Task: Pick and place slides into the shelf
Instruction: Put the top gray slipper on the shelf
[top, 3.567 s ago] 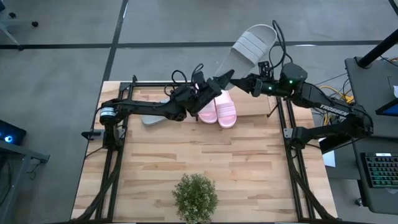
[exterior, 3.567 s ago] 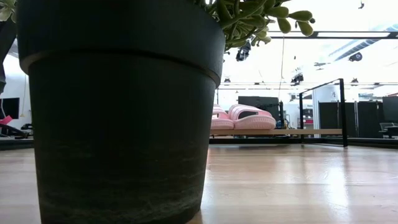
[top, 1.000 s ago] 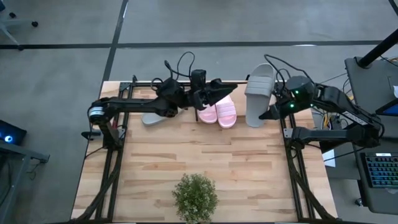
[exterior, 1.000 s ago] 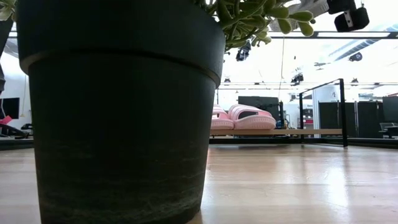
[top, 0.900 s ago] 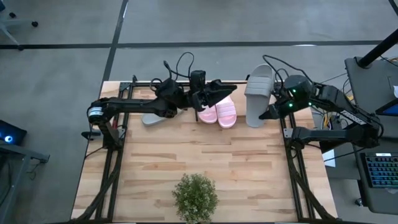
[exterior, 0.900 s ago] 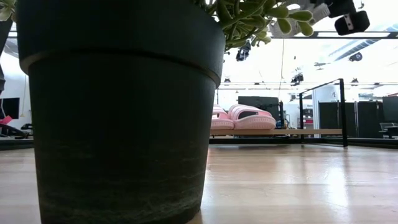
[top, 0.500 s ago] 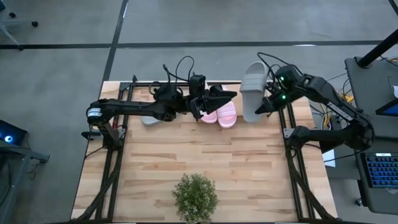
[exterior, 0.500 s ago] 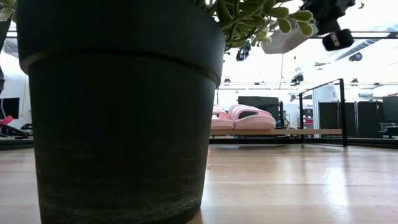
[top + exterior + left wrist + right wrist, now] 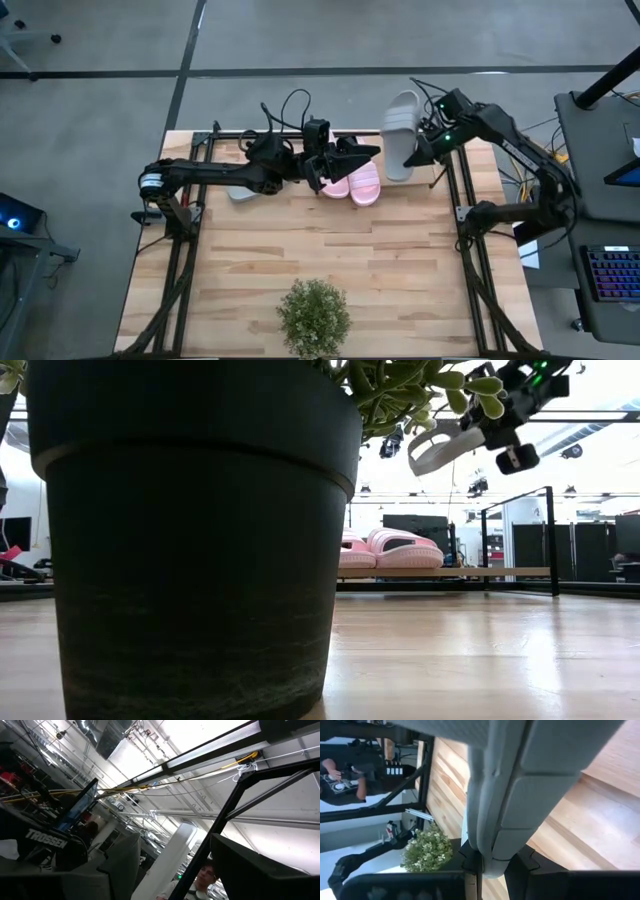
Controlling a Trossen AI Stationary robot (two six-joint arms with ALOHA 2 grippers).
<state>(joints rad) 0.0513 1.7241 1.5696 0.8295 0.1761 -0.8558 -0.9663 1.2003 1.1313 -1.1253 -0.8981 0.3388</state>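
Observation:
Two pale pink slides lie side by side, soles down, on the shelf at the table's far edge. A light grey slide lies left of them, partly hidden under my left arm. My left gripper hovers open above the pink pair, with nothing between its fingers. A second grey slide is held in the air to the right of the pink pair, with my right gripper shut on it. My right gripper pinches the grey slide's long side edge, beside its ribbed strap, between its two fingers. The fingers come from the table's right, across the slide. The slide is lifted clear and held sole down, slightly tilted, above the shelf.
A potted plant stands at the table's near edge and fills most of the low view. The shelf's thin black uprights rise at its right end. Bare plank tabletop lies between the plant and the shelf.
My right gripper has carried the grey slide down, nearer the pink pair, and has turned. The slide, which lay flat in the hold, is still sole down, slightly tilted, and sits lower in the low view.

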